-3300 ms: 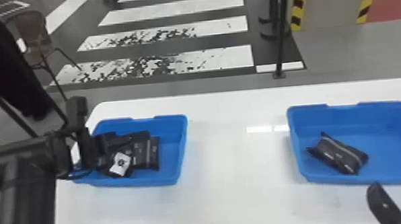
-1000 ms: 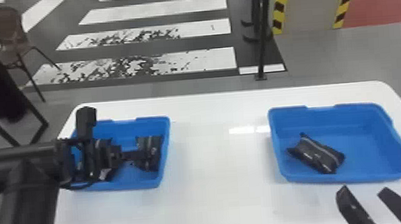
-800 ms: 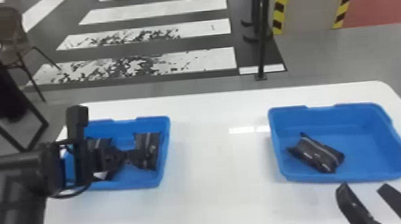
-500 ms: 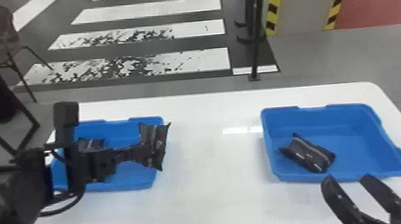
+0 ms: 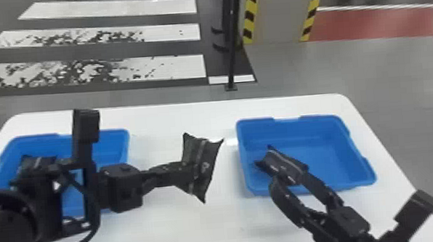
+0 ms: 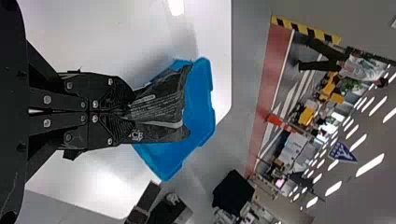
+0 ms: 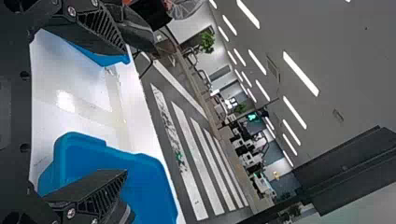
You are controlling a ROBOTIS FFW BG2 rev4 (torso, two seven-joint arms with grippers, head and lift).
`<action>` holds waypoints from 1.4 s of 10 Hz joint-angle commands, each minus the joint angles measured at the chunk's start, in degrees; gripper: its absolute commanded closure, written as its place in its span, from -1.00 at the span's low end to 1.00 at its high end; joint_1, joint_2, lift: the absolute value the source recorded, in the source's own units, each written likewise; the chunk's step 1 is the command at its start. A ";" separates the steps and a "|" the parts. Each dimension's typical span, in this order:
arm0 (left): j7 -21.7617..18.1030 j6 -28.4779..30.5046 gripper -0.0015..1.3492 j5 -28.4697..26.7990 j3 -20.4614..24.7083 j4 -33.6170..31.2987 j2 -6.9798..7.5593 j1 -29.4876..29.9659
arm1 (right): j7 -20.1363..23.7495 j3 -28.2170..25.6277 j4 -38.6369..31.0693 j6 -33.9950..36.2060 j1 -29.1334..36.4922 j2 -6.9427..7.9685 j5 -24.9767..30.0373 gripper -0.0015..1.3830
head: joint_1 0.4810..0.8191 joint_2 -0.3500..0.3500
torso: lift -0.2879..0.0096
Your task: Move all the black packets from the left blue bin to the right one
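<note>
- Head view: the left gripper (image 5: pixel 180 172) pinches a black packet (image 5: pixel 203 161) over the white table (image 5: pixel 205 232), between the left blue bin (image 5: pixel 114 148) and the right blue bin (image 5: pixel 323 147). Another packet (image 5: pixel 280 162) lies in the right one, near the right gripper (image 5: pixel 288 177).
- Left wrist view: two fingers squeeze that first packet.
- Right wrist view: two fingers stand wide apart.

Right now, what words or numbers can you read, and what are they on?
Nothing I can read for sure.
Held packet, in the left gripper: small print, too tiny.
Packet in the right bin, inside the right bin: pale marks, too tiny.
Blue sign: no clear words.
</note>
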 commanded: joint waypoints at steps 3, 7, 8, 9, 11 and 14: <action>0.09 -0.18 0.79 3.42 -6.98 -0.02 0.23 -1.34 | -0.08 1.85 2.62 2.04 -5.00 -0.97 -2.81 -0.81 | 0.27 -0.43 | 0.01; 0.35 0.10 0.79 3.88 -9.04 0.41 0.23 -1.76 | -0.08 5.05 3.32 2.32 -6.41 -1.41 -6.93 0.41 | 0.27 -0.50 | 0.01; 0.35 0.10 0.79 3.88 -9.04 0.41 0.23 -1.62 | -0.08 5.05 3.75 2.32 -6.41 -1.50 -8.07 0.38 | 0.27 -0.48 | 0.01; 0.35 0.10 0.79 3.65 -8.81 0.41 0.23 -1.76 | -0.08 4.82 4.03 2.32 -6.41 -1.50 -8.64 0.22 | 0.27 -0.47 | 0.01; 0.35 0.10 0.79 3.65 -8.24 0.27 0.32 -1.62 | -0.08 4.25 4.45 2.32 -6.41 -1.50 -9.10 0.18 | 0.27 -0.47 | 0.01; 0.35 0.10 0.79 3.42 -6.64 0.27 0.32 -1.06 | 0.01 4.13 5.15 2.32 -6.13 -1.50 -10.24 -0.08 | 0.27 -0.46 | 0.01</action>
